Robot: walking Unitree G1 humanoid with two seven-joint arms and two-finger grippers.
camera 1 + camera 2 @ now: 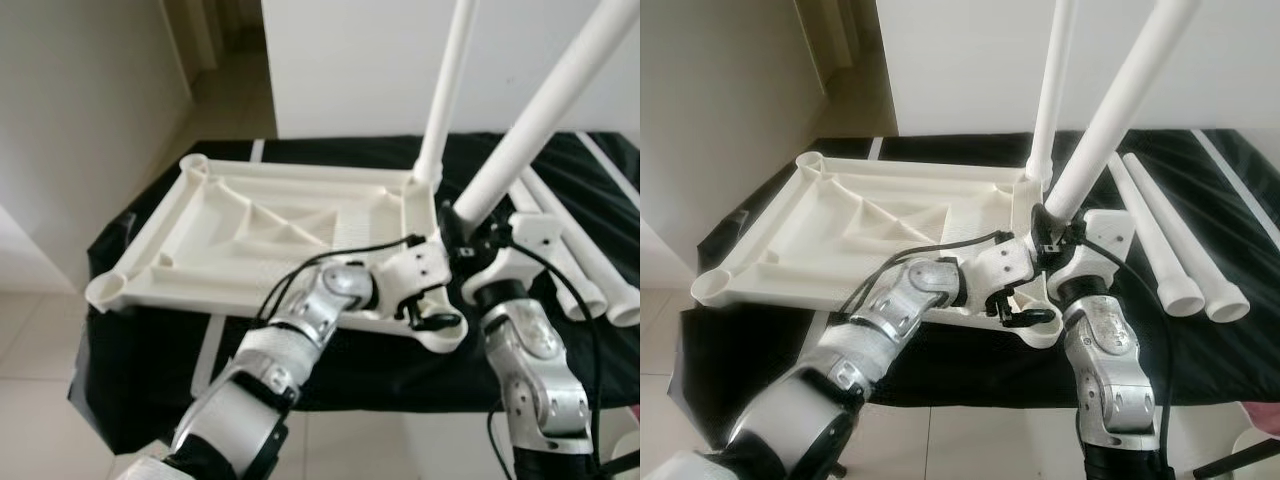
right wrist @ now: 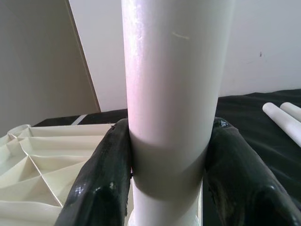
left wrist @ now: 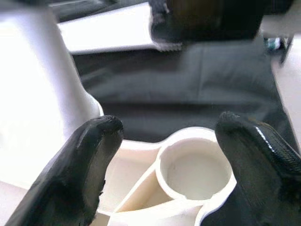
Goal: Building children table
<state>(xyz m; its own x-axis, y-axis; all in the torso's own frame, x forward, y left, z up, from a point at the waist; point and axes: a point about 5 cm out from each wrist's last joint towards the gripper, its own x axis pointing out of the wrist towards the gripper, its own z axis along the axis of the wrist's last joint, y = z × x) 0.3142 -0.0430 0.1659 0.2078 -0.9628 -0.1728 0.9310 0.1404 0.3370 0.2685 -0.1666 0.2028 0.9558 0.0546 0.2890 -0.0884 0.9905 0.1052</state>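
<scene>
While the right gripper (image 2: pixel 169 188) pinches a tilted white plastic leg tube (image 1: pixel 1110 130), the left gripper (image 3: pixel 169 160), fingers spread, apparently hovers over the cream ribbed tabletop's (image 1: pixel 250 235) five-o'clock corner socket (image 3: pixel 195 169).

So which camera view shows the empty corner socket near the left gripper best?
The left wrist view: the empty socket sits large between the open left gripper fingers, its round floor visible. Both eye views show it small, at the tabletop corner, partly behind that gripper. The right wrist view shows the held leg instead.

— What colours do you have?
— I see a cream tabletop (image 1: pixel 270 235), white legs (image 1: pixel 1155 235), a black cloth (image 1: pixel 330 365).
— And the arms?
— Silver, with black fingers (image 2: pixel 101 181).
</scene>
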